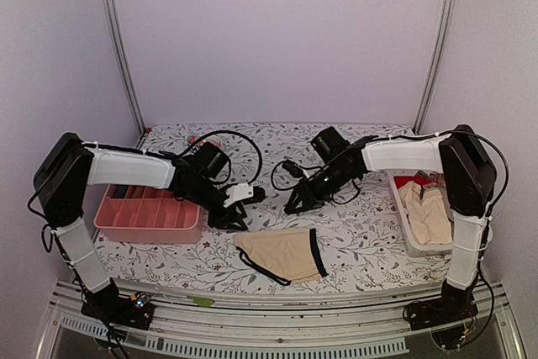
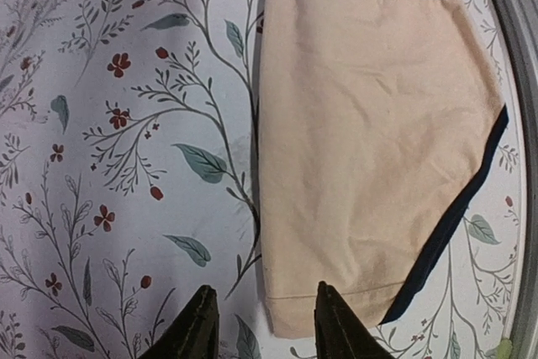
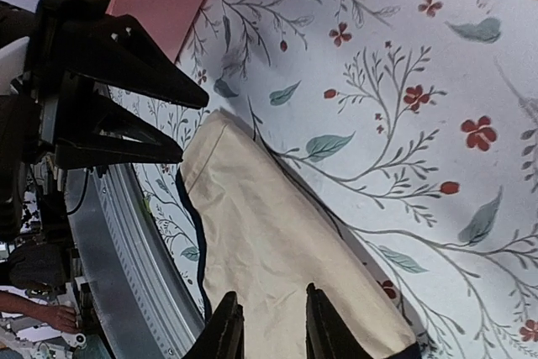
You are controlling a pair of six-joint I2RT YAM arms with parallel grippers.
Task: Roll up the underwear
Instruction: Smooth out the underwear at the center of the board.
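Near the front edge of the table [image 1: 361,229] the underwear [image 1: 283,254] lies flat, long axis left-right; the left gripper [image 2: 263,329] hangs over its left end, the right gripper [image 3: 273,329] over its far edge, jaws part-open (both empty).

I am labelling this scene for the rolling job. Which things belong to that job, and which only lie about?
Belongs to the job:
black-trimmed underwear, lying flat, centre front
beige underwear, piled in the white bin

Only lying about:
pink divided tray, at the left
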